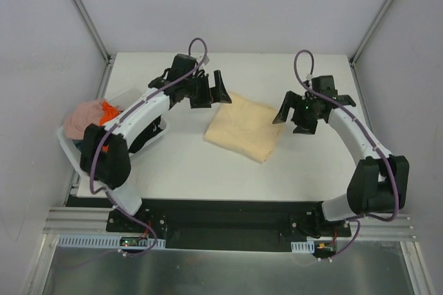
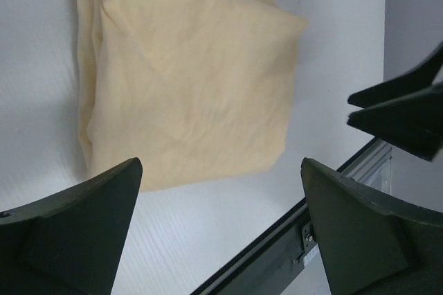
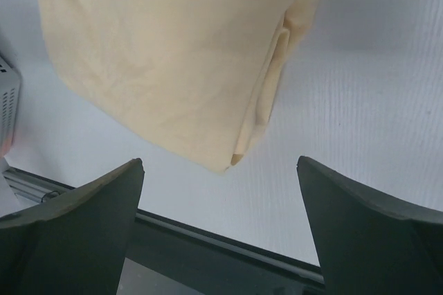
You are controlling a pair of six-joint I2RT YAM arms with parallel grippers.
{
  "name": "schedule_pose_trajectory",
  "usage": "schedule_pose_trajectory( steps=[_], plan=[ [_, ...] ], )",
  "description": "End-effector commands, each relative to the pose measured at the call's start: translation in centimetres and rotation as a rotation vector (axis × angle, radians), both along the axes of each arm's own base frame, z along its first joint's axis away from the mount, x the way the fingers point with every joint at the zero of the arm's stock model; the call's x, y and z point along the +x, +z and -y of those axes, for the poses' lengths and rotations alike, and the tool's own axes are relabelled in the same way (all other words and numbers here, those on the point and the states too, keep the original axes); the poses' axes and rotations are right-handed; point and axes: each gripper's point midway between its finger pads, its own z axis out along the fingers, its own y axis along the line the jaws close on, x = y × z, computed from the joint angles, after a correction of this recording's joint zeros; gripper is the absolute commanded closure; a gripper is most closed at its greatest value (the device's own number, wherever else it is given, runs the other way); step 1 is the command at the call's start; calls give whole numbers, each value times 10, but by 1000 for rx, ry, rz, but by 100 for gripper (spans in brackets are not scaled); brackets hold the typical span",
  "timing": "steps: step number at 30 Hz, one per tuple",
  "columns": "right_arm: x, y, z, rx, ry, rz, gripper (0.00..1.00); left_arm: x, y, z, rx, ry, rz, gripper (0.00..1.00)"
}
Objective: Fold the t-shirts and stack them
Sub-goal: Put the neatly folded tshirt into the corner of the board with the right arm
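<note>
Both arms are up over the table, and the pale yellow-beige t-shirt lies flat at its middle, folded into a rough square and turned like a diamond. The left gripper hangs just off the shirt's far-left corner, jaws spread wide with nothing between them. In its wrist view only cloth, bare table and the dark rail at the table's edge show between the fingers. The right gripper sits just off the right corner, also fully spread and holding nothing.

Away on the left, the white basket holds a dusty pink t-shirt with a bright orange t-shirt poking out beside it. A black one I cannot make out for sure.

How will this handle? It looks like light, limp cloth with no stiffness, and a little creased, so the fold should hold only while it lies flat. Pinch a single layer and I'd expect the packet to fall open. The right wrist view shows stacked layer edges along one side, so the safer hold is probably two corners of one edge, with every layer caught in each pinch.

Labels? No print, tag or lettering is readable on the shirt, the basket or the arms.
</note>
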Motion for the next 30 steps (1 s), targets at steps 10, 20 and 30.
schedule_pose_trajectory(
  steps=[10,20,30],
  plan=[
    [-11,-78,-35,-107,-99,-102,10,-97,-1,-61,33,133,75,1],
    [0,-123,-33,-196,-147,-203,46,-112,-15,-75,50,173,64,1],
    [64,-110,1,-373,-71,-172,92,-96,-14,-79,101,192,93,1]
  ],
)
